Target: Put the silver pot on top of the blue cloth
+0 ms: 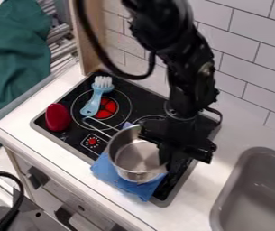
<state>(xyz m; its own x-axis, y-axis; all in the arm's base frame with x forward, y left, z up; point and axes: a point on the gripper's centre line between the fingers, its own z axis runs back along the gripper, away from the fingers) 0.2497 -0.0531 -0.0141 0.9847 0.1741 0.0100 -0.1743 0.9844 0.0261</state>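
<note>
Silver pot (136, 155) sat on the blue cloth (108, 173), with the black gripper (172, 158) right at its rim!

And what a spot it was: the pot stood upright, cloth spread under it and poking out toward the front, across the edge of the black stove (147, 100). Down from the top came the arm (187, 72), the gripper hanging over the pot's right side. Clenched or released? The jaws were clenched! The pot's handle (106, 129) pointed to the upper left, its end near the light-blue brush (94, 101), which lay bristles up the stove, across a red-centred burner (107, 108). Over at the stove's left corner, a red oval object (57, 117). White counter (226, 169) ran around it all, grey sink (254, 194) at the right.
</note>
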